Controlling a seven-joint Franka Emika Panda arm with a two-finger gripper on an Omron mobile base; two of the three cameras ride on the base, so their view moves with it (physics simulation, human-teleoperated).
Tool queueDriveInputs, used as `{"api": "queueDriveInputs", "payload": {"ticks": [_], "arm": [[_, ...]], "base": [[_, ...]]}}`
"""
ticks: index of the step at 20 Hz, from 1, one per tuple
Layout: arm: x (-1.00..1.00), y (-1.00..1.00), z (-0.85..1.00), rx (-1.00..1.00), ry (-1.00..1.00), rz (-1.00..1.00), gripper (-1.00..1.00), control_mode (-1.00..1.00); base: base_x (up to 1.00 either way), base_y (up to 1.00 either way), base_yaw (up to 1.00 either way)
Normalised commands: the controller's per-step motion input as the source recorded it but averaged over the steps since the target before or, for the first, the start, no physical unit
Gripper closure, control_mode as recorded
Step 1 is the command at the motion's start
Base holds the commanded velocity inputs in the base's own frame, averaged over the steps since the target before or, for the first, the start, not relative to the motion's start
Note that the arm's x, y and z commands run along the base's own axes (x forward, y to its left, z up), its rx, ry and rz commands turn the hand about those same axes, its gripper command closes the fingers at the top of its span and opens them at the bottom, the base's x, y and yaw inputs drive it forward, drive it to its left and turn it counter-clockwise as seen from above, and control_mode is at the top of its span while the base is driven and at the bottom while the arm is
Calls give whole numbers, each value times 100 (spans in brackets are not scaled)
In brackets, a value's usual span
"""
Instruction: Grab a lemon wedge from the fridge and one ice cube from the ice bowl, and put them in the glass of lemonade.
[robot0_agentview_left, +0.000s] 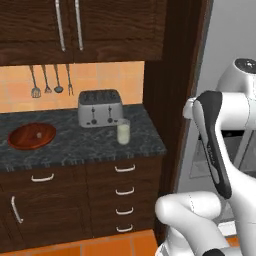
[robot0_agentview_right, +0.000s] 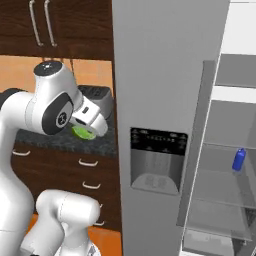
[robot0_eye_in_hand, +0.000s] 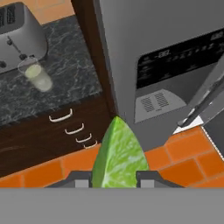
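Note:
My gripper (robot0_eye_in_hand: 116, 180) is shut on the lemon wedge (robot0_eye_in_hand: 118, 153), a green piece with its tip pointing away from the hand. From the right base view the wedge (robot0_agentview_right: 83, 133) shows under the hand, in front of the counter and left of the fridge (robot0_agentview_right: 165, 75). The glass of lemonade (robot0_agentview_left: 123, 132) stands on the dark counter by the toaster, and it also appears at the upper left of the hand view as the glass (robot0_eye_in_hand: 37, 75). The reddish-brown ice bowl (robot0_agentview_left: 32, 136) sits at the counter's left with a tiny pale ice cube (robot0_agentview_left: 39, 134) in it.
A silver toaster (robot0_agentview_left: 100, 108) stands behind the glass. The grey fridge door carries a dark dispenser panel (robot0_agentview_right: 157, 160) and a long handle (robot0_agentview_right: 197, 140); to its right open shelves hold a small blue bottle (robot0_agentview_right: 239, 159). Drawers (robot0_agentview_left: 125, 190) sit under the counter, and the floor is orange tile.

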Motion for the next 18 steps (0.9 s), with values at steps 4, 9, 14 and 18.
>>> {"api": "queueDriveInputs", "payload": {"ticks": [4, 9, 14, 18], "arm": [[0, 0, 0, 0, 0, 0, 100, 100], [0, 0, 0, 0, 0, 0, 100, 100], [0, 0, 0, 0, 0, 0, 100, 100], [0, 0, 0, 0, 0, 0, 100, 100]], "base": [[36, 100, 0], [69, 79, 0], [65, -1, 2], [33, 0, -13]]}}
